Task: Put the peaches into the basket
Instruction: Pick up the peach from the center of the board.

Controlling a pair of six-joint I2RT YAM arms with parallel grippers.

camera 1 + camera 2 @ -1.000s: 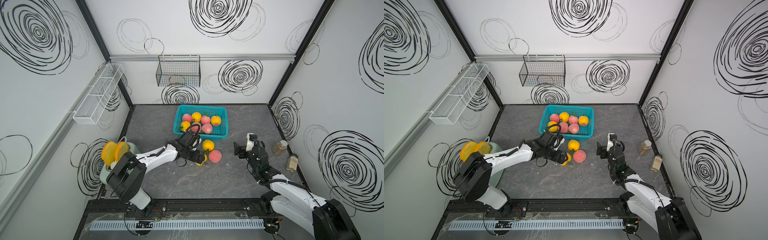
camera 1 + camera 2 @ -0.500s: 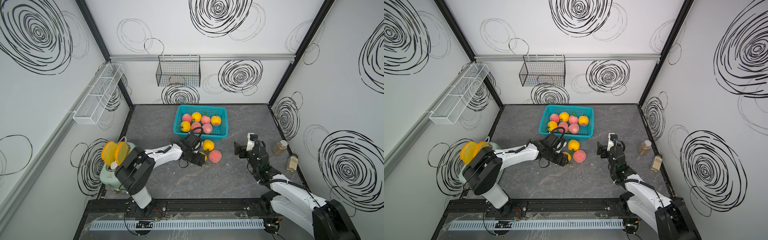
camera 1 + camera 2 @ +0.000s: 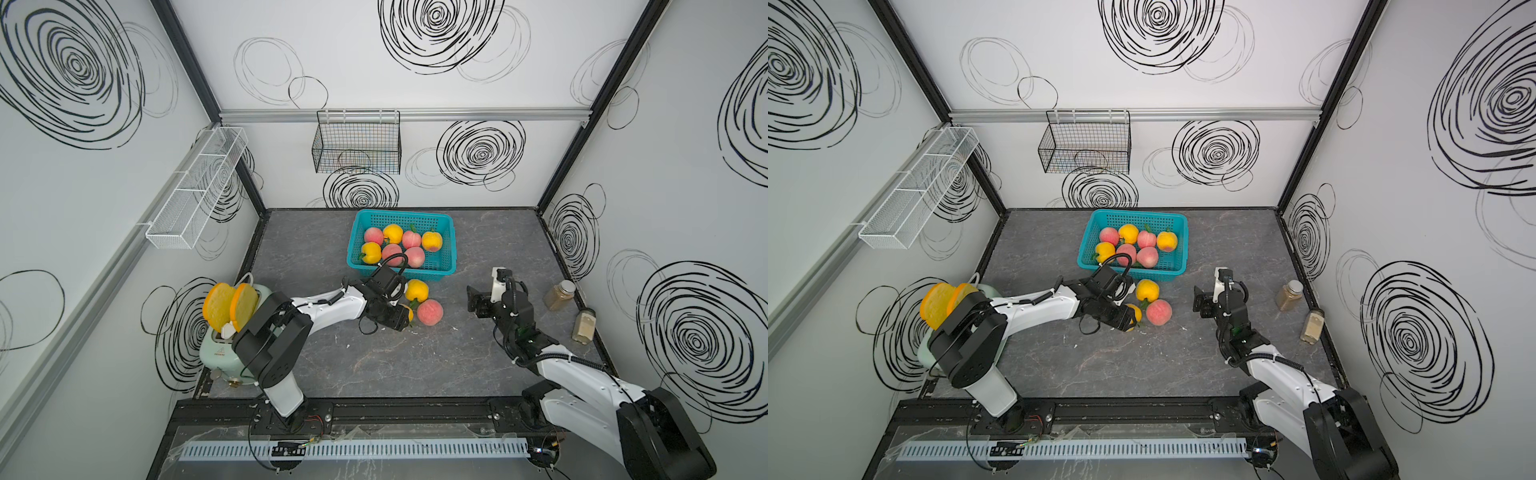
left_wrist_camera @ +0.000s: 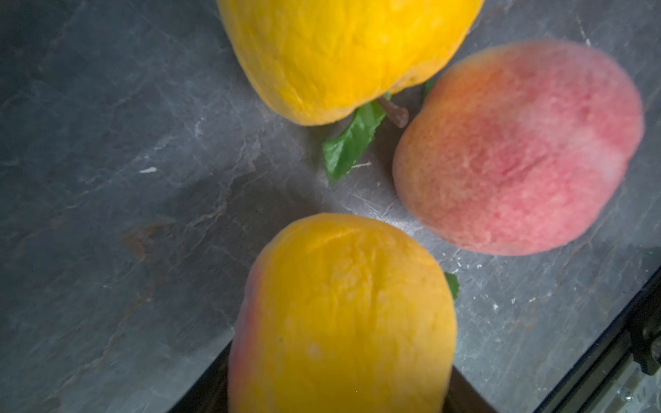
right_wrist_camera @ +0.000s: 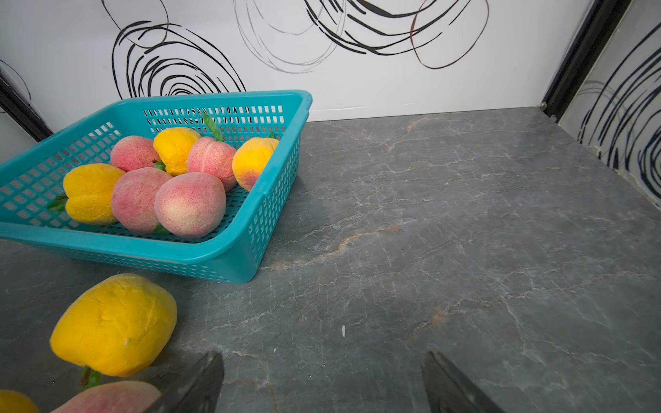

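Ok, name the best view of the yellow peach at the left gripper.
Left wrist: the yellow peach fills the foreground. In both top views the left gripper hides most of it; right wrist shows only a sliver.

The teal basket [image 3: 400, 213] near the worktop's [image 3: 498, 249] back edge holds seven peaches [image 3: 411, 239]; two yellow peaches [image 3: 416, 289] and a pink peach [image 3: 429, 312] lie clustered just before it.

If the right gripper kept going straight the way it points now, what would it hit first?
Probably bare grey stone-patterned tabletop: the open right gripper aims down at it, with the teal perforated plastic basket off to one side. Depth is unclear.
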